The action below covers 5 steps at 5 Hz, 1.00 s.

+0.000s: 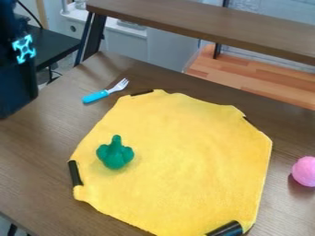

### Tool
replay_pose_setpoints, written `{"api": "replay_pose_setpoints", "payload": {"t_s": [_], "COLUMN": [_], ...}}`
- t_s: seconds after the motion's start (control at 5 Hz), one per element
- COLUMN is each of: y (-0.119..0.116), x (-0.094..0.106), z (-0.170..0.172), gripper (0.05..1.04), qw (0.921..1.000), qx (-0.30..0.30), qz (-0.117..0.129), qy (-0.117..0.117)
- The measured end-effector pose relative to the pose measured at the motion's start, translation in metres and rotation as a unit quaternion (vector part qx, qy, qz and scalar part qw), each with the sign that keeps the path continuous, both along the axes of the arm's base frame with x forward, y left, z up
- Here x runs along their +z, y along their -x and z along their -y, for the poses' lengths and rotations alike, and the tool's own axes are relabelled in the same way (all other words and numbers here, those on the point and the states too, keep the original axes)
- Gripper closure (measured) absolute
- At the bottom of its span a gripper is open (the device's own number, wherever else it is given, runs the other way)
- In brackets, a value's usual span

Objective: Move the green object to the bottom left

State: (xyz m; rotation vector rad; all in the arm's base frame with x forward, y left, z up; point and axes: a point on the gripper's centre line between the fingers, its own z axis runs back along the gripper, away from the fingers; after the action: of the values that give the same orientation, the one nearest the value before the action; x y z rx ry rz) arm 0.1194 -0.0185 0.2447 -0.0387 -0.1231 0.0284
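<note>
How far open the fingers are, and what they have hold of, I cannot tell; the arm (18,85) is at the upper left. Right of it and lower in view, the green toy (115,155) sits on the yellow cloth (184,161), which lies on the desk (37,170). The fork (106,92) lies nearer the arm, the pink ball (304,171) well apart.

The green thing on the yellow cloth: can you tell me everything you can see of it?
The green object is one deep green all over, with rounded lobes bulging around a short, blunt stalk that points toward the top of the view. It looks smooth, perhaps plastic or rubber, like a toy vegetable, and shows no damage. It rests on the left part of the yellow cloth, which is all that touches it.
</note>
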Motion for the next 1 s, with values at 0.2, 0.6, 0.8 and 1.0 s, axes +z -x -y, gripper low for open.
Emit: {"api": "replay_pose_setpoints", "payload": {"t_s": [0.2, 0.6, 0.8, 1.0], "y": [0.0, -0.032, -0.053, -0.072], "x": [-0.003, -0.034, -0.05, -0.079], "z": [0.0, -0.06, -0.079, -0.091], "gripper": [0.084, 0.084, 0.083, 0.084], "qw": [1.0, 0.9984, 0.9963, 0.9979], "qx": [-0.01, -0.011, -0.039, -0.046], "qz": [-0.001, 0.056, 0.077, 0.045], "qy": [0.0, 0.003, -0.008, 0.004]}}
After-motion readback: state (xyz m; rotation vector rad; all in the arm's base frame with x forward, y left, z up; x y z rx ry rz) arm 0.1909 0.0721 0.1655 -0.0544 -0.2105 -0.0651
